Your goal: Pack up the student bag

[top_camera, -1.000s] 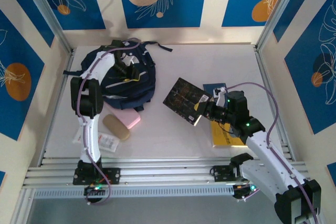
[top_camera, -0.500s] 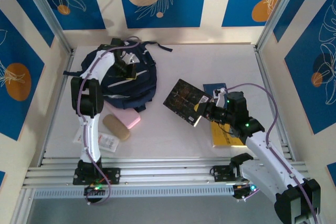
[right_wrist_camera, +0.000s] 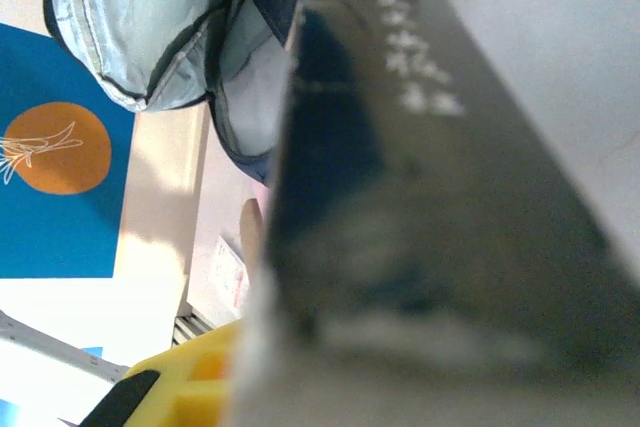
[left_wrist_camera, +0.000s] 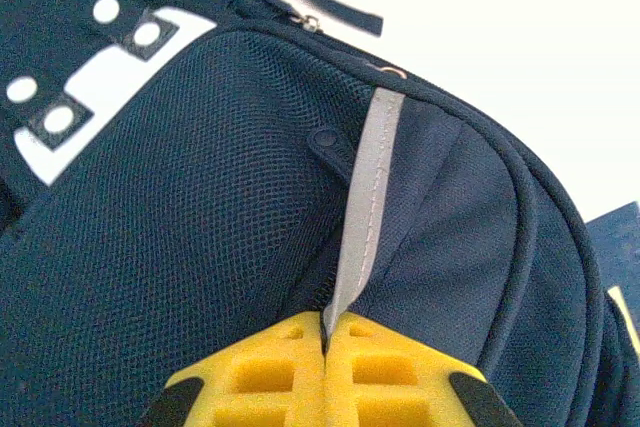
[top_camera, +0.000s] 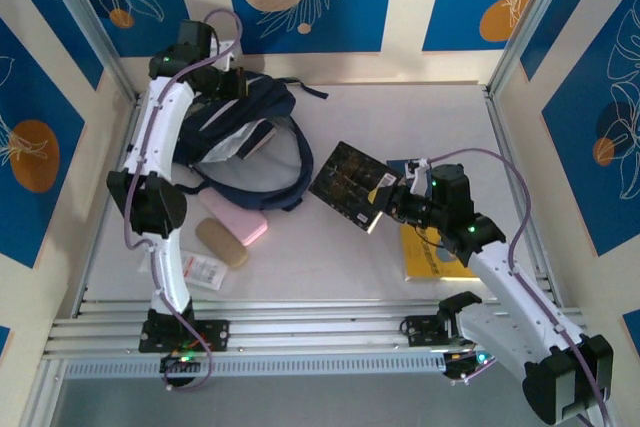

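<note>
We see left gripper (left_wrist_camera: 326,332) clamped tight on the backpack (top_camera: 250,122), grey stripe — right gripper (top_camera: 388,204) nipped onto a dark book (top_camera: 348,184) w/ narrow jaws.

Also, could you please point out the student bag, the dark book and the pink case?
student bag (top_camera: 262,105): top external view, navy upper fabric.
dark book (top_camera: 347,185): top external view, cover middle.
pink case (top_camera: 238,224): top external view, top face.

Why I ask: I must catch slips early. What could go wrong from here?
The left pincer pinches only the thin grey stripe of the raised student bag, so the bag could slip or sag shut. The right pincer grips the tilted dark book by one edge; it may twist loose or snag the bag's floppy opening.
</note>
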Robot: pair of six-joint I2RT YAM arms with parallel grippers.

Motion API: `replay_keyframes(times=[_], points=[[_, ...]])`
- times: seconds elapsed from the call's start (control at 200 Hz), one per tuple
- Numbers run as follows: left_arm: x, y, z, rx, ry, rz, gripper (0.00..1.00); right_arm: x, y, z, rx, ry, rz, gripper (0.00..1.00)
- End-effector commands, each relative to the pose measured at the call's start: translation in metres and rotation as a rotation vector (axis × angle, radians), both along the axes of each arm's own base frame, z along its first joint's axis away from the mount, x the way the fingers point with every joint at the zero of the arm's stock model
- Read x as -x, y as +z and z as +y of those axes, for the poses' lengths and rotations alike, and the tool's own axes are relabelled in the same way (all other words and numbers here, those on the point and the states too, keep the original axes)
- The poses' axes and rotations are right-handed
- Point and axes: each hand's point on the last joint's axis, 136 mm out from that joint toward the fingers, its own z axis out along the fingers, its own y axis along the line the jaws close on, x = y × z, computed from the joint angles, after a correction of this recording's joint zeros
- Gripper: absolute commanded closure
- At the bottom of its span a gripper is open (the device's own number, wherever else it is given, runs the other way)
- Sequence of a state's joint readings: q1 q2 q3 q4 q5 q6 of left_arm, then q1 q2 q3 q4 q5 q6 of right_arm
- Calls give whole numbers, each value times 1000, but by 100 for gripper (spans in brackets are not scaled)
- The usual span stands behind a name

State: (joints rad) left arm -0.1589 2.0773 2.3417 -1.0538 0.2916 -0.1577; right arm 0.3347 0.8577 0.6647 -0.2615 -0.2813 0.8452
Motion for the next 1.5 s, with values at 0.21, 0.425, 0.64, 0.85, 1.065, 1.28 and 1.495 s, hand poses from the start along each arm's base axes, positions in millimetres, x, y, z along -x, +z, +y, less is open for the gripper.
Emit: replay_keyframes(times=[0.21, 0.425, 0.64, 0.85, 1.065, 1.28, 1.495], points=[[11, 92, -46, 338, -105, -148, 100, -15, 72, 27, -178, 67, -54, 100], [21, 95, -78, 428, -168, -122, 100, -44, 68, 45, -265, 66, 27, 100], [26, 100, -91, 479, -188, -102, 100, -72, 65, 80, -270, 120, 50, 100], [29, 107, -99, 528, -204, -97, 100, -109, 45, 128, -280, 162, 100, 100], [28, 114, -102, 570, -206, -92, 100, -161, 7, 180, -244, 146, 156, 100], [26, 131, -103, 612, -200, -124, 100, -224, -48, 222, -207, 43, 233, 94], [14, 128, -106, 621, -192, -119, 100, -240, -80, 268, -77, 95, 240, 38]])
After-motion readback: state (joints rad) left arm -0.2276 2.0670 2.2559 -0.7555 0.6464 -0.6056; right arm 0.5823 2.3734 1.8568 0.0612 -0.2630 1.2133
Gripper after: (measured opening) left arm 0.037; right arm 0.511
